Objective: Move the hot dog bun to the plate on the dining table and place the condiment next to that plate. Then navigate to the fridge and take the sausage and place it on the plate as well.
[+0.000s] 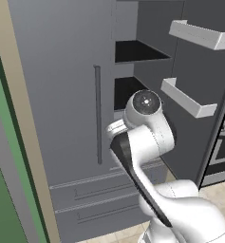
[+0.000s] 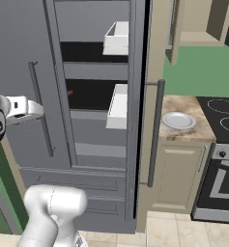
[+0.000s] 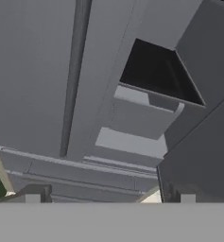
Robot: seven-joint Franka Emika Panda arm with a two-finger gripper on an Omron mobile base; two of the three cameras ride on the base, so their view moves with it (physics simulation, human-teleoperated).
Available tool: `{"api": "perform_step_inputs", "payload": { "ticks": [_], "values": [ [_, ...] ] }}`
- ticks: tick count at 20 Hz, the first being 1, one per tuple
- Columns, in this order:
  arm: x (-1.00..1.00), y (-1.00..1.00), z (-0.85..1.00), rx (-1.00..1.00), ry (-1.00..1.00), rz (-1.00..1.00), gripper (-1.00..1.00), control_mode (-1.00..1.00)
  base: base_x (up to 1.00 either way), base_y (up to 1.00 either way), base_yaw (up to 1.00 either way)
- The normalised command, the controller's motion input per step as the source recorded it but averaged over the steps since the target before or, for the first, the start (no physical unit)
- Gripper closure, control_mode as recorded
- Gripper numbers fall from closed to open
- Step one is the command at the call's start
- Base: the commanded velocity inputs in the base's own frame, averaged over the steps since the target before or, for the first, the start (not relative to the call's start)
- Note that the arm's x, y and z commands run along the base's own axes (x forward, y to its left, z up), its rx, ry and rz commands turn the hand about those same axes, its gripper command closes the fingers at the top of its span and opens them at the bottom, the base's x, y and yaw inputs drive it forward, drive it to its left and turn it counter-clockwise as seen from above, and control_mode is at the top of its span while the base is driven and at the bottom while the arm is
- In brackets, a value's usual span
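- Closest to us in the left base view is our white arm, rising from the lower right, its elbow bent in front of the fridge [image 1: 61, 95].
- We see the gripper [image 3: 110, 198] in the hand view as two gray fingertips [image 3: 33, 194] set far apart at the bottom edge; the jaws stand wide and nothing lies between them.
- We face the fridge with its right door [image 1: 204, 95] swung open and its left door shut, the long dark vertical handle [image 1: 98, 114] running down that shut door.
- Black inner shelves [image 2: 94, 94] show through the opening, and two white door bins [image 1: 187, 97] hang on the inside of the open door, one above the other.
- On the middle shelf, at its left end in the right base view, we make out a small dark reddish shape, likely the sausage [image 2: 69, 93]; it is too small to tell more.
- Two drawers [image 1: 99, 199] run across the bottom of the fridge.
- To the right of the fridge, a plain white plate [image 2: 178, 120] sits on a marbled counter [image 2: 183, 132] over cream cabinets, just beside a black stove [image 2: 222, 144].
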Motion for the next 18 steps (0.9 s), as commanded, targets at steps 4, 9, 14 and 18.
{"api": "perform_step_inputs", "payload": {
  "ticks": [4, 9, 14, 18],
  "values": [
    [0.28, 0.49, 0.0, 0.02, 0.0, -0.24, -1.0, -1.0, 0.0, 0.0, 0.0],
    [0.6, 0.14, 0.0, 0.12, 0.01, -0.07, -1.0, -1.0, 0.0, 0.0, 0.0],
    [0.66, 0.02, -0.09, 0.18, 0.02, 0.0, -1.0, -1.0, 0.0, 0.0, 0.0],
    [0.51, 0.03, -0.35, 0.17, -0.02, 0.04, -1.0, -1.0, 0.0, 0.0, 0.0]
  ]
}}
